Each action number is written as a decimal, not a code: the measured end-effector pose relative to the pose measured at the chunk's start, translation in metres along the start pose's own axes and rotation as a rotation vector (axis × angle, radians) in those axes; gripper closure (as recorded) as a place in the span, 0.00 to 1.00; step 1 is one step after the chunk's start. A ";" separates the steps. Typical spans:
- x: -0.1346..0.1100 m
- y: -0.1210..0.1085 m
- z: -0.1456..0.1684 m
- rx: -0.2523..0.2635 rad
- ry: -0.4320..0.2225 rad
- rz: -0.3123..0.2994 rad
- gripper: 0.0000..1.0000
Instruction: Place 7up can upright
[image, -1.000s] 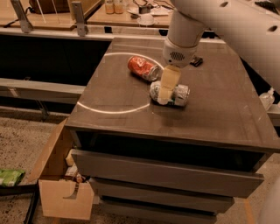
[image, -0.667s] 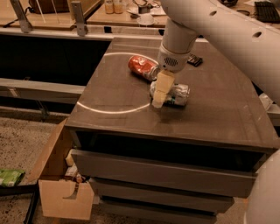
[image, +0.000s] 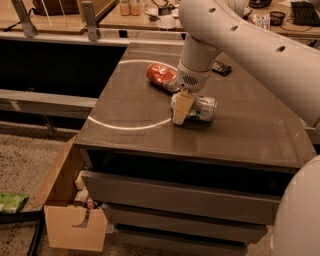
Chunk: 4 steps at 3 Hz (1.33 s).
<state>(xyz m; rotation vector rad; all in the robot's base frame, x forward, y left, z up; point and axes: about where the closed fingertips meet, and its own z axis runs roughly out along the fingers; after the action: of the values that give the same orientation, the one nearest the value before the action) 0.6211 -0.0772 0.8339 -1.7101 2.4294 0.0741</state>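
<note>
The 7up can (image: 201, 108), silvery with green markings, lies on its side on the dark table top (image: 140, 107), right of centre. My gripper (image: 182, 107) reaches down from the white arm (image: 235, 35) and sits at the can's left end, touching or nearly touching it. The cream-coloured tip of the gripper covers the can's left end. The can rests on the table.
An orange-red can (image: 161, 75) lies on its side just behind and left of the 7up can. A small dark object (image: 220, 67) lies at the back right. A white arc is marked on the table. Below are drawers (image: 180, 200) and an open cardboard box (image: 70, 215).
The tip of my gripper has shifted slightly left and down along the can's left end. The 7up can has stayed lying in the same place.
</note>
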 end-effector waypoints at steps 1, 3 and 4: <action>-0.005 -0.005 -0.015 -0.001 -0.090 0.000 0.73; 0.001 -0.023 -0.060 0.036 -0.546 0.047 1.00; 0.016 -0.023 -0.065 0.045 -0.785 0.094 1.00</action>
<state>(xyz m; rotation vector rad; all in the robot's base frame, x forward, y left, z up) 0.6302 -0.1089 0.8967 -1.2148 1.8857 0.5775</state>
